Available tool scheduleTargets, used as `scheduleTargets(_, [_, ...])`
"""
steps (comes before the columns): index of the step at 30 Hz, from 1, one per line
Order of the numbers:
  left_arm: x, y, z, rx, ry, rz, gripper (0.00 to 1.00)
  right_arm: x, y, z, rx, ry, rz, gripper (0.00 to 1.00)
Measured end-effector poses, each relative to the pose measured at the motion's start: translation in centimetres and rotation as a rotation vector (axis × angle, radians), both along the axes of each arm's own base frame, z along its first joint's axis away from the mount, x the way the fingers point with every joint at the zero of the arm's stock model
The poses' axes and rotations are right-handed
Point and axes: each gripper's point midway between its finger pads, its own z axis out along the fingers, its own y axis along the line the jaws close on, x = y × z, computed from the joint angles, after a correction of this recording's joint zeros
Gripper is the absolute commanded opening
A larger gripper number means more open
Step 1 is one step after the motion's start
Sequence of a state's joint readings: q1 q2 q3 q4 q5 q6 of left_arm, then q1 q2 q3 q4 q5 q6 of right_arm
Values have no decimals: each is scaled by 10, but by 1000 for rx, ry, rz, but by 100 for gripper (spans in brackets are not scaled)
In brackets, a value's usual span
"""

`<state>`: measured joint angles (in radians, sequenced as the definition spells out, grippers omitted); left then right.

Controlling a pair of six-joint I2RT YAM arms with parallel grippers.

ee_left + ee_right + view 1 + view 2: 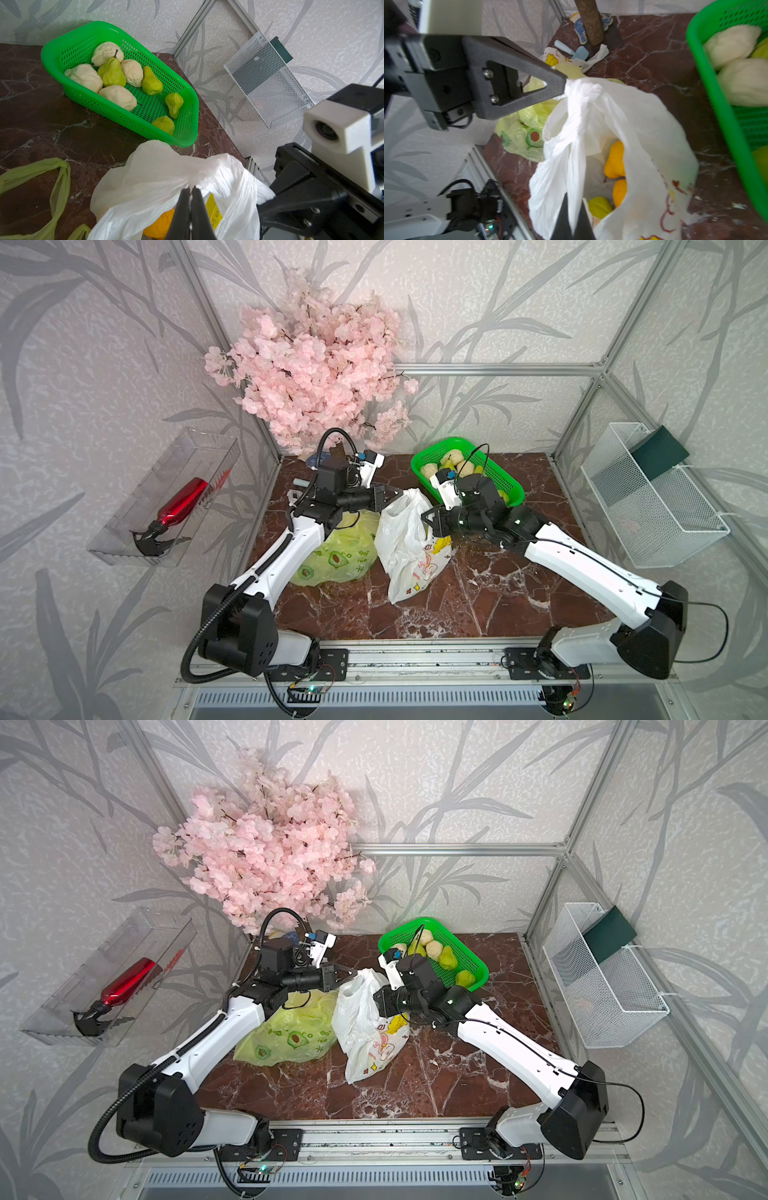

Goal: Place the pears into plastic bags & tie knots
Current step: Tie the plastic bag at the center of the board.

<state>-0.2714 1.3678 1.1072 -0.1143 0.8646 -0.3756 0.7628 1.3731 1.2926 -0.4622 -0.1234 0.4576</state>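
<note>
A white plastic bag (405, 547) (361, 1027) with cartoon prints stands mid-table. My left gripper (399, 492) (191, 188) is shut on its top edge. On the opposite edge of its mouth my right gripper (424, 517) (574, 196) is shut on a fold of plastic. Inside lie a yellow-green pear (600, 206) and orange-yellow fruits (615, 162). Several pears (112, 71) (448, 959) lie in the green basket (52, 47) (436, 446) at the back right. A yellow-green avocado-print bag (340, 556) (519, 128) lies under my left arm, its handles (60, 187) loose. Knots are out of view.
Cream lumpy fruits (85, 75) share the green basket. Another white printed bag (552, 59) lies at the back by the pink flower branch (311, 364). A clear tray holding a red bottle (183, 499) hangs on the left wall, a white mesh basket (648, 497) on the right wall.
</note>
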Motion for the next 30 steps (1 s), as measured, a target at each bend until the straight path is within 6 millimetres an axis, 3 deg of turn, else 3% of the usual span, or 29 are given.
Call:
scheduleTargets(4, [-10,39,-6,91,-5,125,0,5,-43,-10,-57,-1,-136,0])
scheduleTargets(6, [-17,63,-13,155,-8,203,0,6,-84,-21,-66,14,-229,0])
scheduleTargets(8, [-23,72,-23,197,5,227,0,7,-122,-35,-59,42,-309,0])
scheduleTargets(11, [-28,81,-55,263,73,251,0,5,-175,-67,-48,120,-430,0])
scheduleTargets(14, [-35,84,-81,301,151,248,0,-2,-192,-89,-37,199,-452,0])
scheduleTargets(17, [-35,85,-85,307,167,250,0,-4,-191,-93,-33,218,-423,0])
scheduleTargets(20, [-34,89,-85,311,167,263,3,-5,-191,-91,-64,221,-408,45])
scheduleTargets(22, [-31,99,-83,313,169,300,21,-7,-191,-82,-134,192,-406,63])
scheduleTargets(24, [-29,106,-74,297,168,335,35,-15,-169,-61,-201,129,-330,73])
scheduleTargets(27, [-31,107,-55,279,128,347,41,-28,-121,-34,-247,37,-187,82])
scheduleTargets(30, [-32,109,-35,274,87,360,42,-36,-73,-34,-322,11,-68,85])
